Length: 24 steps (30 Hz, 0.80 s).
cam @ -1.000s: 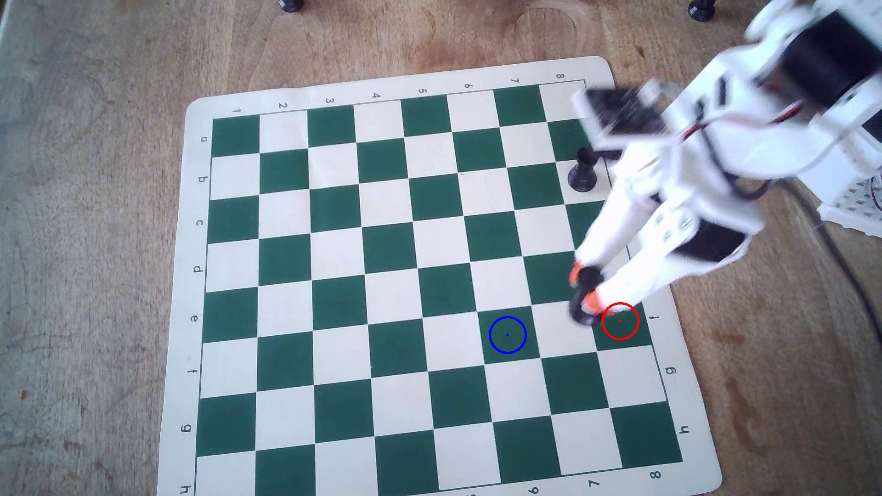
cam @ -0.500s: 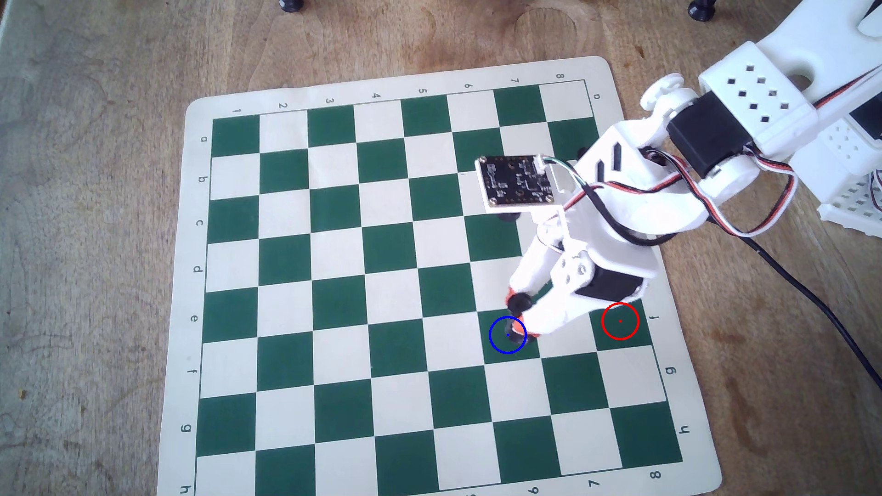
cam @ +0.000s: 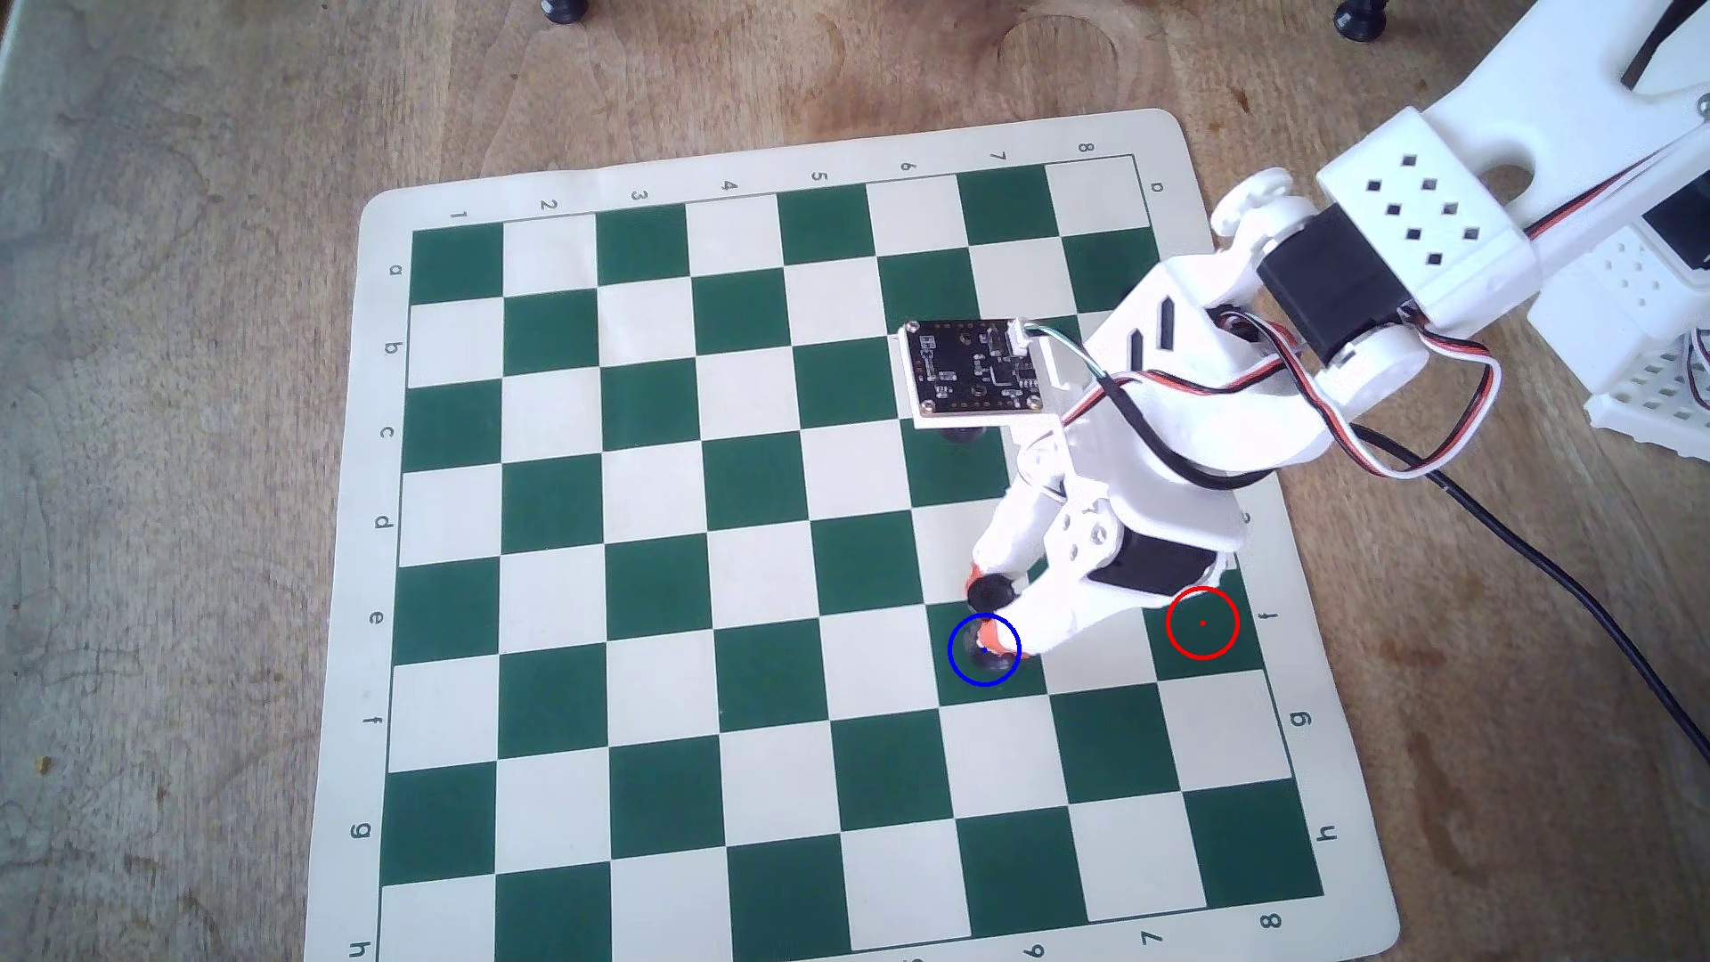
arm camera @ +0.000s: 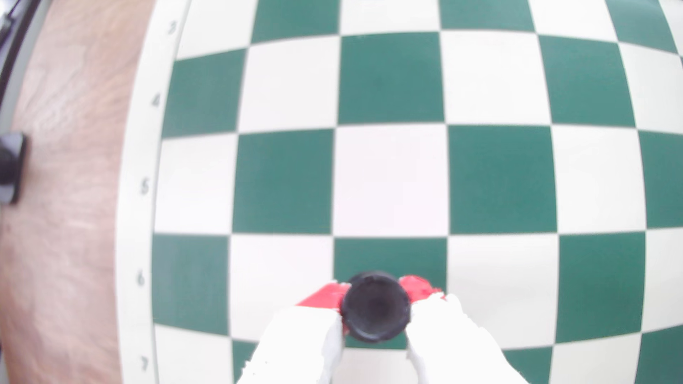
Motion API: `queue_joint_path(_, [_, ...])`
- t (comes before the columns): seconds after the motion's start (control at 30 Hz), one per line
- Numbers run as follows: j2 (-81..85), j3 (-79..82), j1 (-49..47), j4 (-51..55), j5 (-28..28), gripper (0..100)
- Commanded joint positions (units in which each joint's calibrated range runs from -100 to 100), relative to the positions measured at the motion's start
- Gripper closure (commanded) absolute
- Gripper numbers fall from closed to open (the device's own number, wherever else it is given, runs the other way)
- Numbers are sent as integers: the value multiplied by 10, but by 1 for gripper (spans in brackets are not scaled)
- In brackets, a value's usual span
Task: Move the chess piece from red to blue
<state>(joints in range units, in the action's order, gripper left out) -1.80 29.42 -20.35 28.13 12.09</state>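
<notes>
The black rook (cam: pixel 995 589) sits between the two orange-tipped white fingers of my gripper (cam: pixel 985 612), which is shut on it. In the overhead view its base (cam: pixel 986 659) lies inside the blue ring (cam: pixel 950 647), on a green square. I cannot tell whether the base touches the board. The red ring (cam: pixel 1202 622) lies two squares to the right on a green square with nothing in it. In the wrist view the rook (arm camera: pixel 375 308) is seen from above, pinched in the gripper (arm camera: pixel 371 291) between red fingertips (arm camera: pixel 323 295) over a green square.
The green and cream chessboard mat (cam: pixel 648 518) lies on a wooden table. Two black pieces (cam: pixel 564 9) (cam: pixel 1360 20) stand off the board at the top edge. A black cable (cam: pixel 1573 592) runs along the right side. A dark object (arm camera: pixel 11 168) shows off the board at the left of the wrist view.
</notes>
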Motion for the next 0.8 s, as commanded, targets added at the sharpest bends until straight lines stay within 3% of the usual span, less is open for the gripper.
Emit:
queue_joint_path(0.0, [13, -10, 0, -9, 0, 100])
queue_joint_path(0.6, [-14, 5, -1, -41, 8, 99])
queue_joint_path(0.77, [-4, 36, 7, -65, 11, 81])
